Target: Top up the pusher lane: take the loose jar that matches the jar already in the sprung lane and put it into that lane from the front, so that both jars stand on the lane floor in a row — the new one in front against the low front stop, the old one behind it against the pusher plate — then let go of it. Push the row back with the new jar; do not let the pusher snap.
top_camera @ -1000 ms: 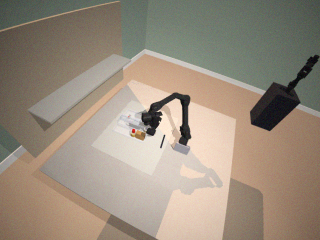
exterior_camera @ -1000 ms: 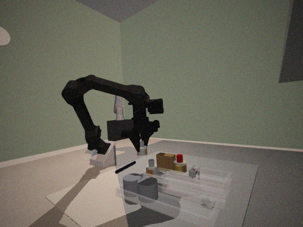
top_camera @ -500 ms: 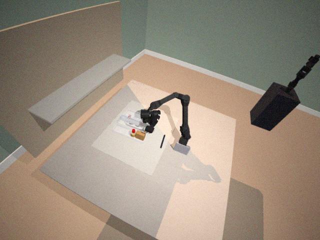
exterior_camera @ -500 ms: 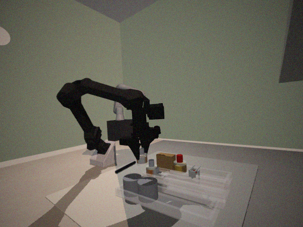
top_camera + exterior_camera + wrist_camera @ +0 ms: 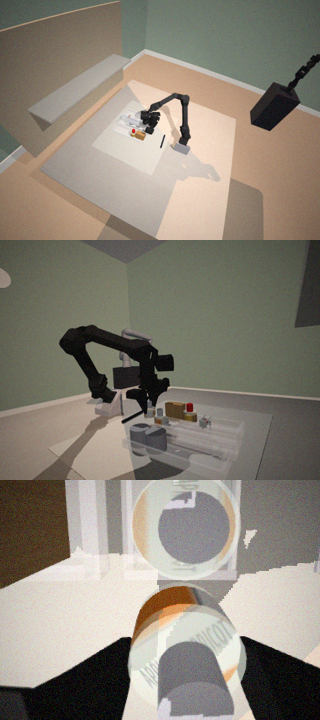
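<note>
My gripper (image 5: 150,407) (image 5: 183,647) is shut on an apricot jar (image 5: 149,414) (image 5: 175,620) with an orange body, white label and grey cap. The held jar is roughly upright, just outside the front of the sprung lane (image 5: 131,575); its exact height above the surface is hard to tell. A matching jar (image 5: 160,419) (image 5: 195,535) with a grey cap stands inside the clear-walled lane, just behind the front stop, in line with the held one in the wrist view. The pusher plate is not clearly visible. In the top view the arm hides both jars.
A brown box (image 5: 140,135) (image 5: 175,410) (image 5: 30,525) and a yellow jar (image 5: 133,134) (image 5: 190,417) with a red cap stand in the neighbouring lane. Two grey cylinders (image 5: 138,433) (image 5: 156,441) stand on the other side. A black rod (image 5: 162,141) (image 5: 132,417) lies nearer the arm's base.
</note>
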